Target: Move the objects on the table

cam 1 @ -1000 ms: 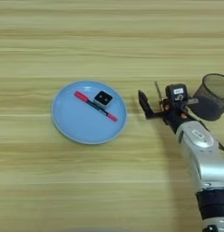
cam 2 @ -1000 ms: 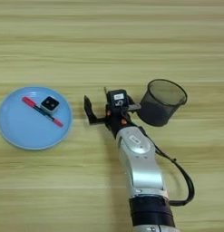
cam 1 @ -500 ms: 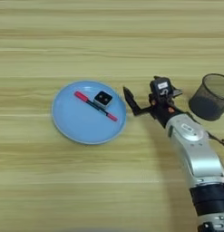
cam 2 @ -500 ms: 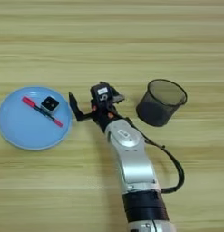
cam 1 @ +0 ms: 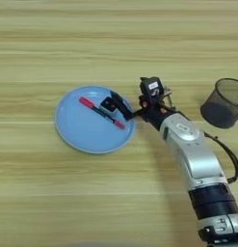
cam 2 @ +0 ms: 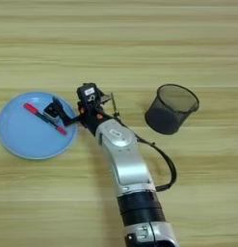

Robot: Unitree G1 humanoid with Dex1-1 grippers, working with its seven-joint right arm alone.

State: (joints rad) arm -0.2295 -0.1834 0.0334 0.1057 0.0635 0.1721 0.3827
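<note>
The tool (cam 1: 121, 107) has swung left from beside the mesh cup (cam 2: 170, 109) to the plate (cam 1: 94, 118) rim, so a pick from the plate looks next. Fingers are spread, holding nothing. The black-topped cube (cam 1: 109, 103) sits below the tool's tip; the black pen (cam 1: 101, 113) with red ends lies just left. A thin metal rod stands right of the tool.

A silver forearm (cam 2: 121, 154) with a rounded, glossy shell ends in a black cuff near the elbow. A black cable (cam 2: 163, 159) loops alongside. The black gripper (cam 1: 121, 106) shows small orange accents.
</note>
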